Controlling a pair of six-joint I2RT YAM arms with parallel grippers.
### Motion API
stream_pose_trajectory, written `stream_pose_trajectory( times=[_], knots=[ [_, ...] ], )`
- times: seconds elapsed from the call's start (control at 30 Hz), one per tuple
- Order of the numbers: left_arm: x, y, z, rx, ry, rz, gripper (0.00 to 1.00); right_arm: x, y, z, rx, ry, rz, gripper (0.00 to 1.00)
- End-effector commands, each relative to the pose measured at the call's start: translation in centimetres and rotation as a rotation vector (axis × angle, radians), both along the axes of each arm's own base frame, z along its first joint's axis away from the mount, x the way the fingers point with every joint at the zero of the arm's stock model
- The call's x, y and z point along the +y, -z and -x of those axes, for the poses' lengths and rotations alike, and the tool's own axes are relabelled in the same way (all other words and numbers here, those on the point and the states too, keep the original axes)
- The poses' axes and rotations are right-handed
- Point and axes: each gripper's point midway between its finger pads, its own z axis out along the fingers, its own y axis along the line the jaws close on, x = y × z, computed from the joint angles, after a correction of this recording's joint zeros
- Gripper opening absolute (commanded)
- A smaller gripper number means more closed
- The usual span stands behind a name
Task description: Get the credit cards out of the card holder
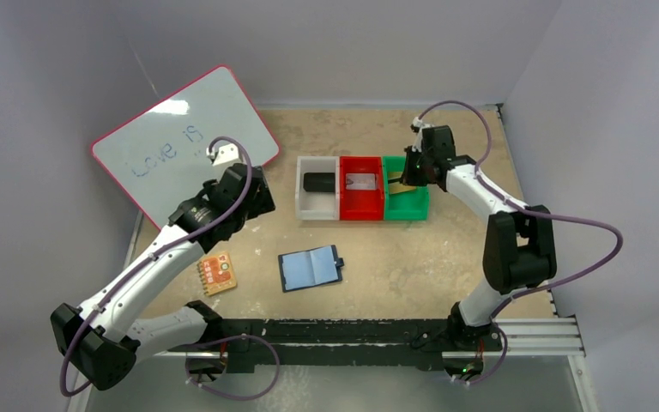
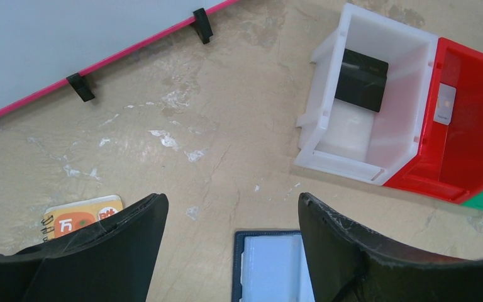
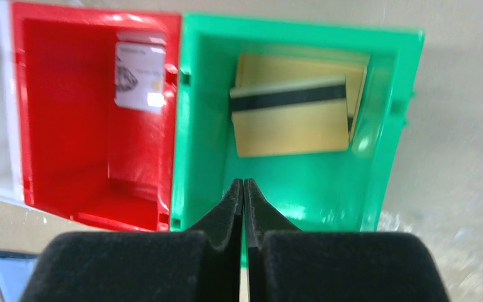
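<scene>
The right fingers (image 3: pixel 238 192) are pressed tight together with nothing between them. They hang over the near end of the green bin (image 3: pixel 302 28). Just beyond their tips, at the far end of that bin, lie two gold credit cards (image 3: pixel 289 116), stacked, the upper one showing a black stripe. To the left of these fingers is the red bin (image 3: pixel 94 176), touching the green one, with a white credit card (image 3: pixel 139 75) at its far end. A corner of the card holder (image 3: pixel 6 274) shows behind and to the left of them.

The left fingers (image 2: pixel 144 220) are spread wide and hold nothing, raised above the bench (image 2: pixel 226 126). The card holder (image 2: pixel 270 267) lies open on the bench below the gap between them, with a light blue pocket panel facing up. It is well apart from the bins. An orange notepad (image 2: pixel 82 217) lies partly hidden behind the left-hand finger. Ahead and to the right of these fingers stands the white bin (image 2: pixel 327 94), next to the red one, with a black credit card (image 2: pixel 360 80) inside at its far end. Ahead and to the left is a whiteboard (image 2: pixel 69 44) with a pink edge.
</scene>
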Motion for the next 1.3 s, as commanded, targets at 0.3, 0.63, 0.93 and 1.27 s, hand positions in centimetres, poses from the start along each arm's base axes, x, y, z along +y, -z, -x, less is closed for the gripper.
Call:
stream_pose_trajectory(
  times=[0.3, 0.63, 0.93, 1.27],
  knots=[
    [0.0, -1.7, -1.1, -0.069, -0.057, 0.059, 0.75, -0.6, 3.9, 1.8, 0.175, 0.148, 0.069, 0.00],
    [0.2, -2.1, -1.1, -0.083, -0.064, 0.061, 0.77, -0.1, 7.1, 1.0, 0.201, 0.146, 0.117, 0.00],
    [0.5, -2.3, -0.9, -0.090, -0.074, 0.053, 0.78, 0.7, 6.6, -1.1, 0.090, 0.197, 0.092, 0.00],
    [0.7, -2.2, -0.8, -0.083, -0.075, 0.047, 0.78, 0.6, 5.6, -2.7, 0.030, 0.262, 0.080, 0.00]
  ],
)
